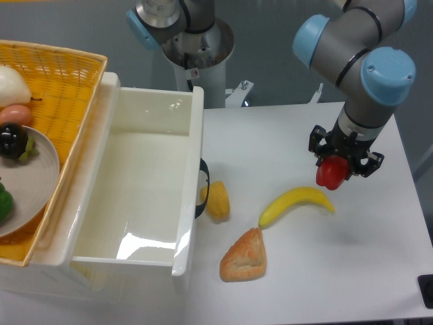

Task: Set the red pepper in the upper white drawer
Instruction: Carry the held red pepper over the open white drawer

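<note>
White tabletop with a grey wall behind, and the gripper [336,164] is up off the surface with its jaws clamped on the red pepper [331,174], hanging just above the banana [296,204] and well to the right of the drawer [191,169], which sits open. Pepper looks light but glossy and rounded, so I'd guess it's slippery. Squeezing across the fat middle like it's doing now seems safer than near the stem, and that grip should hold for the trip over.
</note>
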You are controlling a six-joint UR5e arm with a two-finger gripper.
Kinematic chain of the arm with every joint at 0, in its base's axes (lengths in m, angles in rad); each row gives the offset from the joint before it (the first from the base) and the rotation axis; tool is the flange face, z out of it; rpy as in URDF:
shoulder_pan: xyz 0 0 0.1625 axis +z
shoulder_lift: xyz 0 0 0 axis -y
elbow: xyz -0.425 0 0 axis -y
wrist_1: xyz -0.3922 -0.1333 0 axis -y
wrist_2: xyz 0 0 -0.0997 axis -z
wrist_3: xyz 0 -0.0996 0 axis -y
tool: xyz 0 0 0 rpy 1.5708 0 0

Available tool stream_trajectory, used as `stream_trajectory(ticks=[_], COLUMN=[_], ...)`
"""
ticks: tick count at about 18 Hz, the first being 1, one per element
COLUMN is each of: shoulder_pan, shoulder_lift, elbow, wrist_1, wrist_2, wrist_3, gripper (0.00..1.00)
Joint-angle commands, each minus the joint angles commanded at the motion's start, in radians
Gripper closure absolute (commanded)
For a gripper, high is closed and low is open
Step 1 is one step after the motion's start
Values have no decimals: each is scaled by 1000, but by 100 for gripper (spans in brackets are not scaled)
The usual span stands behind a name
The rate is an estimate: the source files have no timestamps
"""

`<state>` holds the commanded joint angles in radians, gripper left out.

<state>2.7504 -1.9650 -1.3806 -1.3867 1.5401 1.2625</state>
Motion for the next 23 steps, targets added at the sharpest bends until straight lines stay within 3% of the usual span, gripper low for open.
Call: stream_trajectory(ticks=[4, 6, 11, 18, 23], shoulder_pan=[2, 6, -11, -106, -193], shoulder_lift=[6, 20, 110, 224, 290], elbow=[14, 17, 18, 23, 23], wrist_1=[-20, -41, -109, -189, -193], wrist_2=[-5, -9, -38, -51, -114], wrist_3=[0, -3, -12, -14, -61], gripper=[92, 97, 97, 97, 97])
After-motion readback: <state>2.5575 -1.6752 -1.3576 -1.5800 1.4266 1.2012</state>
